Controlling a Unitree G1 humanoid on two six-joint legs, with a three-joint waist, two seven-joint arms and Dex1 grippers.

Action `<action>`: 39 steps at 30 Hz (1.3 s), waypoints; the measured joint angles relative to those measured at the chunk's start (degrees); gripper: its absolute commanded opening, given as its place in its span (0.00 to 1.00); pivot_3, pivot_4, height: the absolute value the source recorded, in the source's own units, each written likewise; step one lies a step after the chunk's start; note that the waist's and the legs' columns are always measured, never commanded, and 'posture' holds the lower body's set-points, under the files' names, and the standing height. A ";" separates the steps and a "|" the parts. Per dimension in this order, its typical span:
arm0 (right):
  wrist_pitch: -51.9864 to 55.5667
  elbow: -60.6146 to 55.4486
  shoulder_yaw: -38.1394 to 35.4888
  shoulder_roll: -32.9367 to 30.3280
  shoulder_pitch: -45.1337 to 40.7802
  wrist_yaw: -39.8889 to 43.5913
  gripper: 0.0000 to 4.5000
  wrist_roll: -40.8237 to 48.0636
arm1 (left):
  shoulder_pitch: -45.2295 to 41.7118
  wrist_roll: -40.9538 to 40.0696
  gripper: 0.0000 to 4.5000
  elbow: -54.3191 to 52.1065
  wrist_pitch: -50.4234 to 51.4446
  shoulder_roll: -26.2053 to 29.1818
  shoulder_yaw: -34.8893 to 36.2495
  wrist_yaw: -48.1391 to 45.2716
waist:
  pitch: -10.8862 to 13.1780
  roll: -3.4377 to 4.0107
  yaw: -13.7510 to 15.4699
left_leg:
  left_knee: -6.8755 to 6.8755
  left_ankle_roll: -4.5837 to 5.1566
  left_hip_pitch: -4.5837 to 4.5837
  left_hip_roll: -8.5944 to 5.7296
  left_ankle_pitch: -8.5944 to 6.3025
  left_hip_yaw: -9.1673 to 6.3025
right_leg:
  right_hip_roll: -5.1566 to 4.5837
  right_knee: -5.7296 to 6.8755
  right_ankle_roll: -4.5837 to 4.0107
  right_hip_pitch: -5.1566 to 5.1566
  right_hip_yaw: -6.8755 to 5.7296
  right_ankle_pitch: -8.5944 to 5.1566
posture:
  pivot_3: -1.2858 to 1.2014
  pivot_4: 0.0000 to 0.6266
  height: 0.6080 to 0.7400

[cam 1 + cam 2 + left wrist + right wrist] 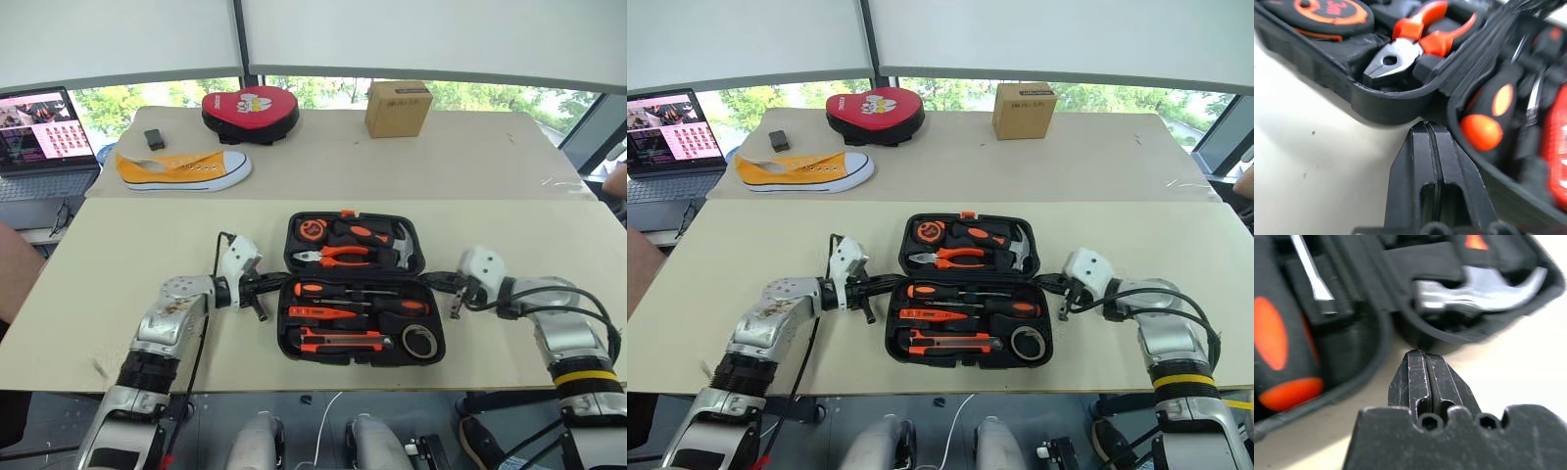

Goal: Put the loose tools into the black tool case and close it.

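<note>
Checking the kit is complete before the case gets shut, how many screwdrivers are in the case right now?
3, all in the near half of the open tool case: one long-shaft screwdriver farthest back, the slim tester screwdriver and a second long-shaft screwdriver just nearer. None seems hidden.

The tape measure (1332,12) reads "3m" on its face

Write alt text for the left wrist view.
The left claw, shut and empty, points at the hinge edge of the open black tool case. Inside lie pliers and an orange-black screwdriver handle.
</note>
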 measured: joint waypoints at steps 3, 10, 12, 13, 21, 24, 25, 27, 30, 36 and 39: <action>8.96 -4.45 -2.41 -2.92 0.95 1.62 0.48 4.48 | 0.62 -1.07 0.48 -2.21 6.31 5.05 1.70 0.49 | 0.00 0.01 -0.11 | -0.02 0.00 0.03 0.06 0.00 -0.04 | 0.02 0.03 0.00 0.01 0.00 0.00 | 0.52 0.24 1.00; 46.51 -13.90 -4.20 -8.22 -7.22 -3.83 0.97 14.06 | -10.30 -5.21 0.99 1.41 25.90 7.92 4.10 3.29 | 0.02 -0.02 0.05 | 0.09 0.04 0.00 -0.09 0.06 -0.13 | 0.02 0.08 0.00 0.00 -0.05 0.06 | 0.52 0.24 1.00; 52.95 -15.58 -3.04 -8.69 -10.75 -4.95 0.97 14.92 | -14.75 -5.67 0.99 2.93 28.50 6.29 4.24 4.59 | 0.02 -0.02 0.21 | 0.09 0.04 0.00 -0.11 0.05 -0.17 | 0.03 0.03 0.01 0.05 -0.08 0.06 | 0.52 0.24 1.00; 56.70 -15.61 0.55 -9.81 -13.50 -5.52 0.97 14.01 | -17.58 -5.47 0.99 5.25 29.85 4.79 4.17 6.38 | 0.02 -0.02 0.25 | 0.07 0.05 -0.01 -0.15 0.05 -0.16 | 0.00 0.03 0.02 0.02 -0.06 0.05 | 0.52 0.24 1.00; 67.48 -4.33 12.82 -5.11 -26.81 -10.66 0.97 7.60 | -25.71 -0.74 0.99 17.18 31.58 -2.06 0.60 14.50 | 0.02 -0.03 -0.13 | 0.12 -0.08 -0.92 -0.28 0.15 -0.13 | -0.02 0.20 0.07 -1.01 0.08 0.09 | 0.52 0.24 1.00; 66.80 0.19 13.14 -2.82 -29.95 -12.02 0.97 5.97 | -26.88 0.21 0.99 18.82 30.60 -3.60 0.48 15.42 | 0.02 -0.03 -0.06 | 0.12 -0.10 -0.92 -0.27 0.17 -0.13 | -0.02 0.19 0.07 -0.98 0.04 0.09 | 0.52 0.24 1.00; 66.80 1.39 13.16 -2.17 -30.73 -12.11 0.97 5.73 | -27.06 0.30 0.99 19.12 30.55 -3.89 0.51 15.68 | 0.02 -0.03 0.06 | 0.12 -0.10 -0.92 -0.28 0.17 -0.13 | -0.03 0.19 0.07 -0.96 0.02 0.09 | 0.52 0.24 1.00; 66.77 2.87 13.65 -1.70 -31.50 -12.25 0.97 5.10 | -27.28 0.36 0.99 19.62 30.35 -4.36 0.58 16.05 | 0.02 -0.03 0.29 | 0.13 -0.09 -0.92 -0.31 0.16 -0.13 | -0.07 0.19 0.09 -0.94 0.02 0.10 | 0.52 0.24 1.00; 65.98 5.39 14.60 -1.51 -31.77 -12.87 0.97 2.87 | -27.68 0.83 0.99 20.55 29.60 -5.21 0.69 16.49 | 0.02 -0.03 0.60 | 0.15 -0.06 -0.91 -0.37 0.18 -0.13 | -0.11 0.19 0.12 -0.91 0.01 0.12 | 0.52 0.24 1.00; 65.24 7.38 19.75 -1.26 -33.64 -11.59 0.74 -0.33 | -29.23 1.90 0.94 22.42 29.31 -5.76 -0.36 16.43 | 0.00 0.00 0.67 | 0.16 -0.03 -0.88 -0.40 0.22 -0.15 | -0.10 0.23 0.15 -0.88 0.00 0.14 | 0.52 0.24 1.00; 65.24 8.73 20.84 -0.13 -34.78 -10.65 0.49 -0.98 | -29.75 2.01 0.73 22.65 29.39 -6.06 -0.84 15.83 | 0.00 -0.01 0.78 | 0.18 -0.03 -0.88 -0.41 0.22 -0.15 | -0.11 0.20 0.16 -0.83 0.00 0.15 | 0.52 0.24 1.00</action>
